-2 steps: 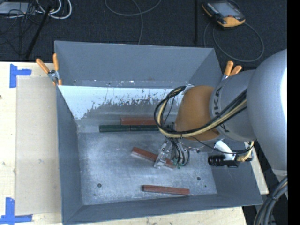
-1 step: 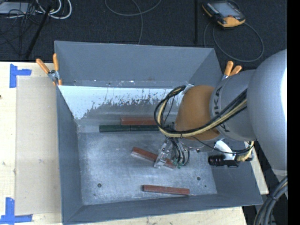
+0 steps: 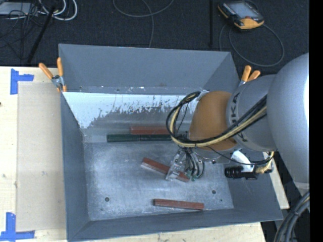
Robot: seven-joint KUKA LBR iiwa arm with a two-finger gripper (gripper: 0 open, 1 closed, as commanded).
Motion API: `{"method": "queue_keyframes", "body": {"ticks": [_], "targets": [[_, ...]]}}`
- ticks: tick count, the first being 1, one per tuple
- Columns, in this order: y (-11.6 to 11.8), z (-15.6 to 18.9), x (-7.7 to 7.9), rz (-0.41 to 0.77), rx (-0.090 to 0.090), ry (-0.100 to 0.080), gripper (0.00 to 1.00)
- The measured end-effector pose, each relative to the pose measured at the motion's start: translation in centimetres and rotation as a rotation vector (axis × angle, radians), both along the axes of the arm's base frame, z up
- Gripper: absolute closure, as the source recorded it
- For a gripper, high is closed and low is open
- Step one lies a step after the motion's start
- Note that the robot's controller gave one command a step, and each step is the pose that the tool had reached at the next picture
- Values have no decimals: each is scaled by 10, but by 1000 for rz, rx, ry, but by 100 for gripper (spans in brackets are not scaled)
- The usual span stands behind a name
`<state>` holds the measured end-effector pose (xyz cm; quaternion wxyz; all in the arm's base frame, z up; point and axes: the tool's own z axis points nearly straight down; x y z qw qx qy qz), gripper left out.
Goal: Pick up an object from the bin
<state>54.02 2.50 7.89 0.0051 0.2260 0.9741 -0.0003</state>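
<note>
Jaws, their state impossible to tell, sit at the right end of a reddish-brown bar (image 3: 154, 165) mid-bin; likely stiff, light, best gripped across its width

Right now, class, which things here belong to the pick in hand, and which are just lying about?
In the job, likely:
hand
red-brown bar mid-bin, its right end under the hand
grey bin

Lying about:
red-brown bar by the front wall
dark green bar at the back
red-brown bar behind it
orange-rimmed device outside the bin
</note>
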Motion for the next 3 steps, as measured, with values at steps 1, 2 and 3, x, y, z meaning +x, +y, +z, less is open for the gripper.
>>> {"method": "queue_keyframes", "body": {"ticks": [1,2,3], "targets": [[1,8,-3,1,2,14,100],[1,29,-5,2,2,21,100],[1,53,-3,2,3,15,100]]}}
